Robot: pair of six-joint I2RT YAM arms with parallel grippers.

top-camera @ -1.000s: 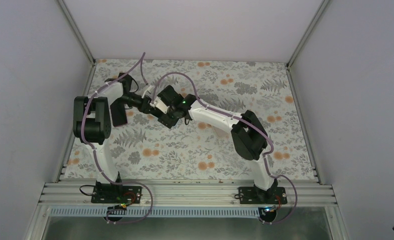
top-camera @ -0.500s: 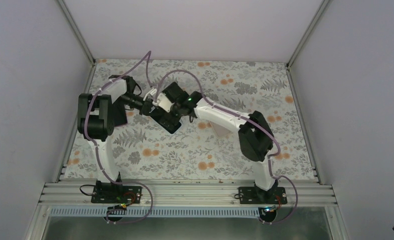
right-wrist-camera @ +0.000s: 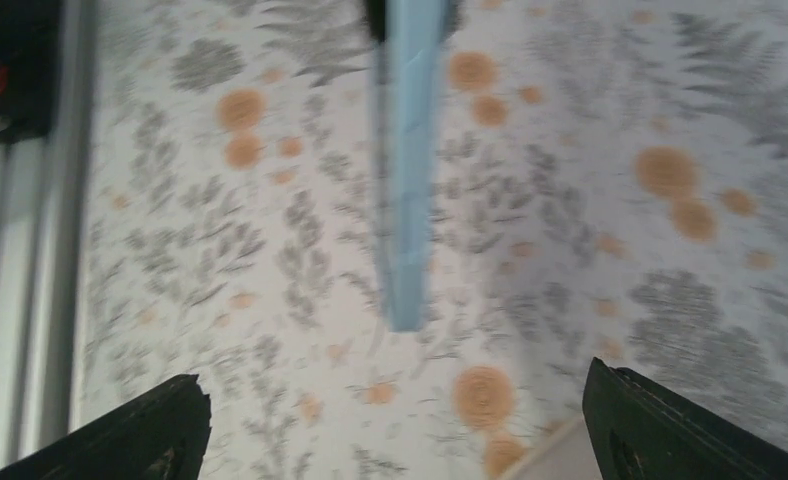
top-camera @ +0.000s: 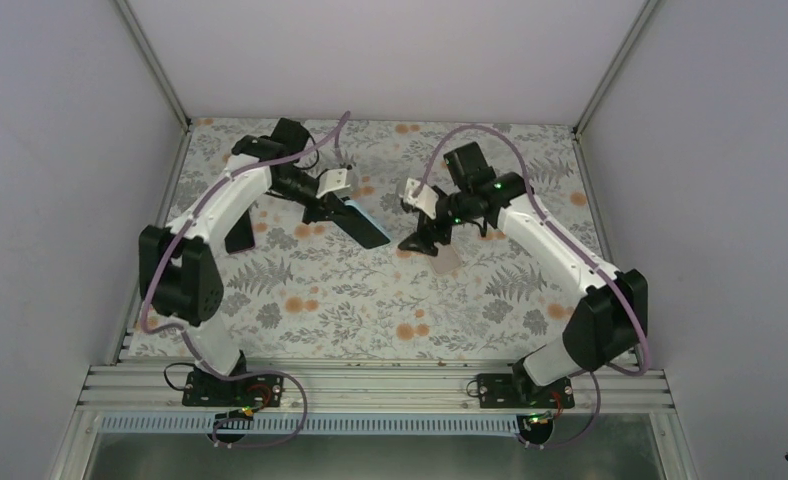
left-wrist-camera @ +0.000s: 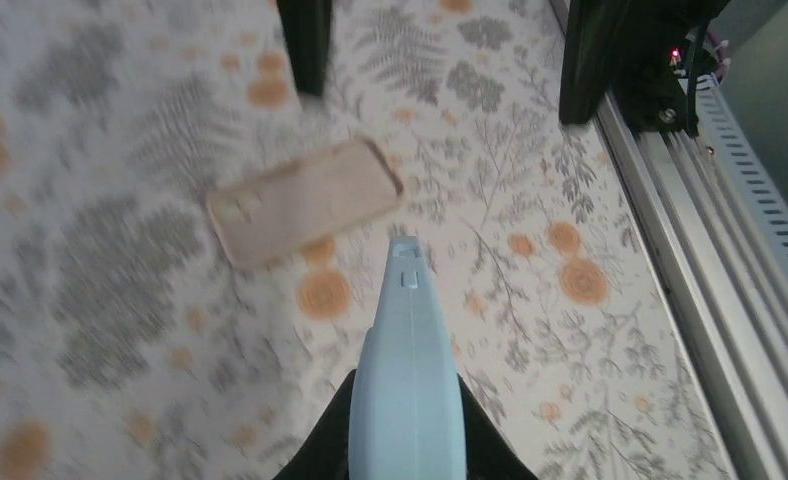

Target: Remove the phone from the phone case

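Observation:
My left gripper (top-camera: 330, 203) is shut on the phone (top-camera: 360, 224), a dark slab with a light blue edge held tilted above the mat. In the left wrist view the phone (left-wrist-camera: 407, 380) shows edge-on between the black fingers. The beige phone case (top-camera: 447, 259) lies empty on the mat; it also shows as the phone case (left-wrist-camera: 305, 200) beyond the phone's tip. Just above the case's left end, my right gripper (top-camera: 422, 238) stands wide open, holding nothing. The right wrist view shows its fingers (right-wrist-camera: 140, 430) far apart, the phone (right-wrist-camera: 407, 170) ahead and a corner of the case (right-wrist-camera: 560, 455) below.
A dark flat object (top-camera: 239, 231) lies on the floral mat near the left wall. The aluminium rail (top-camera: 370, 385) runs along the near edge, and the rail (left-wrist-camera: 690, 280) also borders the left wrist view. White walls close in the left, back and right sides.
The left gripper has shut on the phone while the right one opened and let it go. The arms drew apart, the left with the phone, the right swinging to the right over the case.

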